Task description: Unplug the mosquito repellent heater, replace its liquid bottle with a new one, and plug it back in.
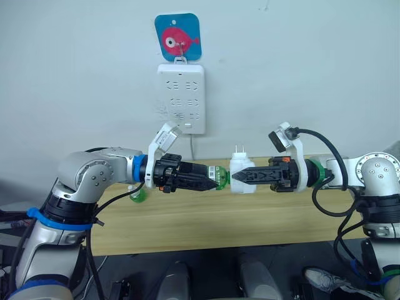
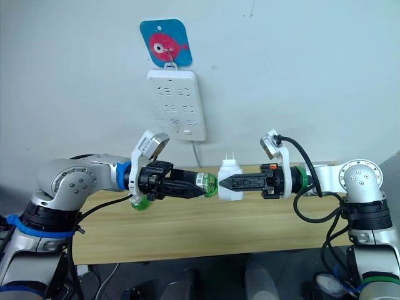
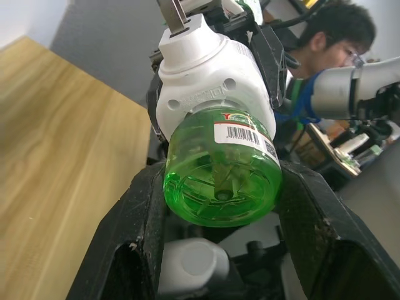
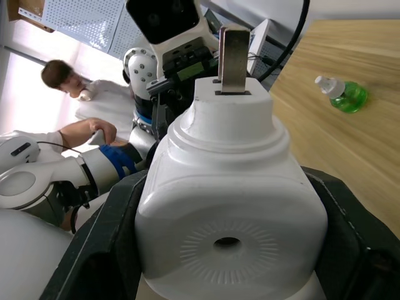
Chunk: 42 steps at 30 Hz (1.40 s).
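Note:
The white mosquito repellent heater (image 1: 240, 164) hangs in the air above the wooden table (image 1: 187, 225), prongs pointing up. My right gripper (image 1: 235, 177) is shut on its body from the right. Its liquid bottle (image 3: 222, 169), translucent green with a barcode label, sticks out of the heater's left side, neck seated inside the heater. My left gripper (image 1: 217, 178) is opening around that bottle from the left. The new one (image 4: 342, 95), green with a white pointed cap, stands on the table behind my left forearm.
A tall white power strip (image 1: 181, 99) hangs on the wall above and behind the grippers, under a blue fish hook plate (image 1: 178, 36). Its cord drops behind the table. A person (image 3: 331, 31) sits off to the side.

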Motion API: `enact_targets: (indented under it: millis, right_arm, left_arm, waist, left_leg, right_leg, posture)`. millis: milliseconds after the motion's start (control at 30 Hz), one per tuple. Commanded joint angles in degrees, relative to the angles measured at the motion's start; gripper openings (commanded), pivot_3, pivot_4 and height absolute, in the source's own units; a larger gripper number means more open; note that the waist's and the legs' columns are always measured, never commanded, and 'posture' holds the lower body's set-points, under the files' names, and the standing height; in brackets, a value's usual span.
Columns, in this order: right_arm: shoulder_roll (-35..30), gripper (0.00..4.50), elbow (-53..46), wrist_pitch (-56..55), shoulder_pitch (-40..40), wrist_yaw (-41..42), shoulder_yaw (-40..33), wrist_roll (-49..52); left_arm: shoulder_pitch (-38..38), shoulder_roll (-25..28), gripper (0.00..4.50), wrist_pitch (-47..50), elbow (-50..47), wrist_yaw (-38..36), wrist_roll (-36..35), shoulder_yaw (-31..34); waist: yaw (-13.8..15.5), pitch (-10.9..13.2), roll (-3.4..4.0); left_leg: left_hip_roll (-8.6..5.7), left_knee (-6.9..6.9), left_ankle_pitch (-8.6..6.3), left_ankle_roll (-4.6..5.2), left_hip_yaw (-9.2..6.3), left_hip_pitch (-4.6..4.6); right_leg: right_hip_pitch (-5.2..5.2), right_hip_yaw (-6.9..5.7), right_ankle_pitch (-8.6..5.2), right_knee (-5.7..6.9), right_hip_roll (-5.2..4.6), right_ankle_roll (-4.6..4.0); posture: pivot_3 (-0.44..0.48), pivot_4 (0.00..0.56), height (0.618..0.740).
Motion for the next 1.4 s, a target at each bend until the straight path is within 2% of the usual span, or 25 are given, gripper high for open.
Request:
enact_targets:
  millis: [33,167,333,400,533,600,733,833,1100,1200,1367,1400]
  right_arm:
    - [-0.9,3.04,-1.3,0.6,0.4,1.4,-1.5,1.3]
    - [-1.0,3.04,-1.0,0.6,0.3,1.5,-1.5,1.3]
    - [-1.0,3.04,-0.6,0.6,0.2,1.9,-1.5,0.9]
    - [-1.0,3.04,-0.5,0.5,0.1,1.9,-1.5,0.7]
    - [-0.9,3.04,-0.3,0.5,0.0,1.9,-1.4,0.7]
    - [-0.7,3.04,-0.2,0.5,-0.2,1.8,-1.4,0.7]
    - [-0.6,3.04,0.0,0.5,-0.5,1.8,-1.2,0.7]
    - [-0.4,3.04,0.0,0.6,-0.6,1.6,-1.2,0.9]
    - [-0.4,3.04,-0.3,0.7,-0.5,1.1,-1.2,1.5]
    - [-0.4,3.04,-0.4,0.7,-0.4,0.9,-1.2,1.8]
    - [-0.5,3.04,-0.3,0.8,-0.6,0.7,-1.1,2.0]
    - [-0.5,3.04,-0.3,0.7,-0.6,0.6,-1.1,2.1]
  left_arm:
    - [1.7,1.2,3.24,-5.8,-2.2,-0.2,5.1,1.7]
    - [4.9,1.7,4.48,-11.0,-3.7,-1.9,8.5,1.8]
    - [10.8,5.3,4.5,-18.4,-5.7,-8.0,13.7,0.3]
    - [13.3,3.4,4.5,-28.3,-5.5,-6.9,19.6,0.4]
    - [15.3,-4.0,4.5,-53.1,-2.8,-5.4,30.5,1.1]
    - [16.0,-6.7,4.5,-63.0,-1.1,-6.5,33.0,1.4]
    - [16.9,-9.6,4.5,-74.6,1.7,-7.8,35.3,0.8]
    - [15.8,-11.7,4.5,-80.7,3.7,-6.6,36.4,1.0]
    - [13.4,-13.9,4.5,-89.6,7.4,-6.8,37.5,-0.6]
    - [12.9,-14.2,3.92,-91.4,7.4,-7.1,36.8,-1.1]
    - [13.1,-13.7,2.3,-92.6,6.7,-7.2,36.3,-1.8]
    - [13.2,-13.6,2.25,-92.6,6.6,-7.2,36.2,-1.9]
  waist:
    - [0.1,0.0,0.0]
    - [0.3,0.0,0.01]
    - [0.4,0.0,0.02]
    - [0.5,0.0,0.03]
    - [1.1,0.0,-0.01]
    - [1.8,0.0,-0.01]
    - [1.8,0.0,-0.01]
    - [2.1,0.0,-0.02]
    - [1.9,0.0,-0.02]
    - [2.0,0.0,-0.02]
    - [1.9,0.0,-0.02]
    - [1.9,0.0,-0.02]
  left_leg:
    - [0.0,0.0,0.0,0.0,0.02,0.01]
    - [0.0,-0.03,0.0,0.0,0.05,0.01]
    - [0.0,-0.04,-0.01,0.01,0.06,0.01]
    - [-0.01,-0.03,-0.01,0.01,0.06,0.0]
    - [-0.02,0.02,0.0,0.01,0.08,-0.03]
    - [-0.03,0.02,0.0,0.0,0.08,-0.03]
    - [-0.03,-0.01,-0.01,0.02,0.13,-0.01]
    - [-0.03,0.02,-0.01,0.02,0.08,-0.04]
    - [-0.04,0.02,-0.01,0.02,0.09,-0.01]
    - [-0.04,0.02,-0.01,0.02,0.06,-0.02]
    - [-0.04,0.02,-0.01,0.02,0.05,-0.02]
    - [-0.04,0.03,-0.01,0.02,0.04,-0.02]
  right_leg:
    - [0.0,0.02,0.0,0.0,0.0,0.0]
    - [0.0,0.04,0.0,-0.02,0.0,0.0]
    - [0.0,0.06,0.0,-0.01,0.0,0.0]
    - [0.0,0.06,0.0,-0.02,-0.01,0.0]
    - [0.0,0.07,0.01,-0.03,-0.05,-0.01]
    - [0.01,0.06,0.03,-0.05,-0.07,-0.03]
    - [0.01,0.1,0.03,-0.05,-0.08,-0.04]
    - [0.01,0.05,0.03,-0.05,-0.08,-0.04]
    - [0.03,0.06,0.04,-0.03,-0.07,-0.03]
    - [0.03,0.04,0.04,-0.03,-0.07,-0.03]
    - [0.03,0.04,0.04,-0.02,-0.06,-0.03]
    - [0.03,0.04,0.04,-0.02,-0.06,-0.03]
  posture:
    - [-0.054,0.192,0.734]
    - [-0.051,0.193,0.734]
    - [-0.049,0.194,0.734]
    - [-0.049,0.195,0.734]
    - [-0.045,0.195,0.734]
    - [-0.045,0.195,0.734]
    - [-0.042,0.195,0.734]
    - [-0.043,0.196,0.734]
    - [-0.045,0.201,0.734]
    - [-0.047,0.201,0.734]
    - [-0.045,0.2,0.734]
    - [-0.045,0.2,0.734]
